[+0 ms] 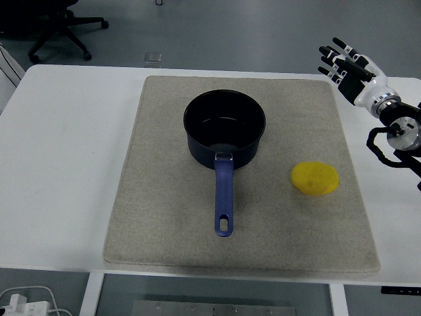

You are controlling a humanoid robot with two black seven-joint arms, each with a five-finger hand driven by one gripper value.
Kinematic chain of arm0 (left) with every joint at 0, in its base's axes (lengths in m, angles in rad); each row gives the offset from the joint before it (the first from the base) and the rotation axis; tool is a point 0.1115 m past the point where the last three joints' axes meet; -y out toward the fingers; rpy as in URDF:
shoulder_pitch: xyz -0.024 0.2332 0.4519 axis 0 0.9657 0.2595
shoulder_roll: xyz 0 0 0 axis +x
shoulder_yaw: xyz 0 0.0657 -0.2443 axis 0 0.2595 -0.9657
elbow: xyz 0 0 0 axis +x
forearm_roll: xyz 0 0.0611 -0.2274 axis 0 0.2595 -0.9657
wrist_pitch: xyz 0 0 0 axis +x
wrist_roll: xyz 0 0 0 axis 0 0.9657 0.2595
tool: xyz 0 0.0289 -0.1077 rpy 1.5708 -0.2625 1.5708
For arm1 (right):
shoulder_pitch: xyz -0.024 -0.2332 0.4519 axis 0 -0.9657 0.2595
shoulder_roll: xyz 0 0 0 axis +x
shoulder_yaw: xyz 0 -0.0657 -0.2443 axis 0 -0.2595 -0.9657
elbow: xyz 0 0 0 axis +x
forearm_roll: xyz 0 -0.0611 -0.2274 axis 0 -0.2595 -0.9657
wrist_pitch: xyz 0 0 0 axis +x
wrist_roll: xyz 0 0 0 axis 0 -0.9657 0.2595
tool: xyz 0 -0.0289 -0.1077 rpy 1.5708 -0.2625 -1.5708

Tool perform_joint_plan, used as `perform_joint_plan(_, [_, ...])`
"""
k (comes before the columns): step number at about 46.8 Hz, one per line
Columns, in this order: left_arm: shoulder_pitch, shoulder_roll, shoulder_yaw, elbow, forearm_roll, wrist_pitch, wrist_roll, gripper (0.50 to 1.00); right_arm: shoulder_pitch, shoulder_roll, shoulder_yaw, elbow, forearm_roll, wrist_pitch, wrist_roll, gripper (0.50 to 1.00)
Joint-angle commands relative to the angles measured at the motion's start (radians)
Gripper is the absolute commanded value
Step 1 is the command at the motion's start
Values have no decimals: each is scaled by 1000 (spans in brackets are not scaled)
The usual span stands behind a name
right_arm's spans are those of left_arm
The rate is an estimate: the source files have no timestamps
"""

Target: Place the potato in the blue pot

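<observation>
Item: my right hand. Raised over the table's far right corner, fingers spread and straight, holding nothing. Palm seems turned away from me, though the angle makes that uncertain. My left hand is out of sight.

Item: potato. Yellow, lying on the mat, below my hand in the view, nearer to me and a little to its left. Well apart from the fingers; nothing touches it.

Item: pot. Dark blue, upright on the mat, farther to the left of my hand than the potato is. Its handle points toward me. Inside looks empty. The potato sits near the pot's right side, apart from both wall and handle.

Step in hand: approach, as I judge it. Nothing is grasped and the potato is not yet in the pot.

Next move calls for: bringing the hand down and toward me until it is over the potato, keeping the fingers wide, then closing round its rounded sides. It may roll if touched on one side only. After lifting, carry it left, clear the rim and release inside.
</observation>
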Motion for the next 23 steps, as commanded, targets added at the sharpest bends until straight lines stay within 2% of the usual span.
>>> perform_joint_plan(1, [-2,0,-2,0,-1,0,-3,996,2,2,0,0,0,0,0,930])
perform_joint_plan(23, [-1,0,-2,10,-2,2,-10,996,3,-5,16,0,0,9,-2,930])
